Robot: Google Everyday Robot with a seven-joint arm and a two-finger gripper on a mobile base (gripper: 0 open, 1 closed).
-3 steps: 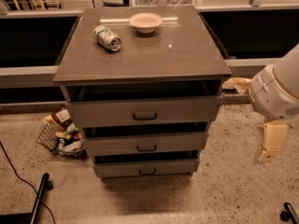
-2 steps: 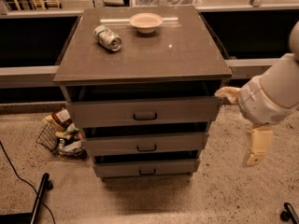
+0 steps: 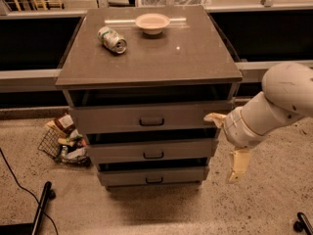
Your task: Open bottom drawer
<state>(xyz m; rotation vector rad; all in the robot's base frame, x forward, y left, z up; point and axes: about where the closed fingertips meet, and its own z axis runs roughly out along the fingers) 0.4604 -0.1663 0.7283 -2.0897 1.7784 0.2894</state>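
- Your gripper (image 3: 218, 148) hangs to the right of the drawer cabinet (image 3: 146, 62), level with the top and middle drawer fronts.
- Fingers are spread wide and hold nothing. One cream finger (image 3: 213, 118) points left at the right end of the top drawer (image 3: 146, 117); you can't tell if it touches. The other finger (image 3: 238, 164) points down at the floor.
- White arm (image 3: 283, 94) comes in from the right edge.
- The bottom drawer (image 3: 154, 176) is the lowest of three grey fronts, just above the floor. Its small dark pull handle (image 3: 154, 180) sits centred, left of the gripper and lower, with nothing touching it.
- The middle drawer (image 3: 152, 151) sits between the two, with a dark gap above each front.
- On the cabinet top: a can (image 3: 112, 39) on its side at back left and a pale bowl (image 3: 152, 22) near the back centre, the two apart.
- Wire basket (image 3: 66, 143) of rubbish on the floor, left of the cabinet.
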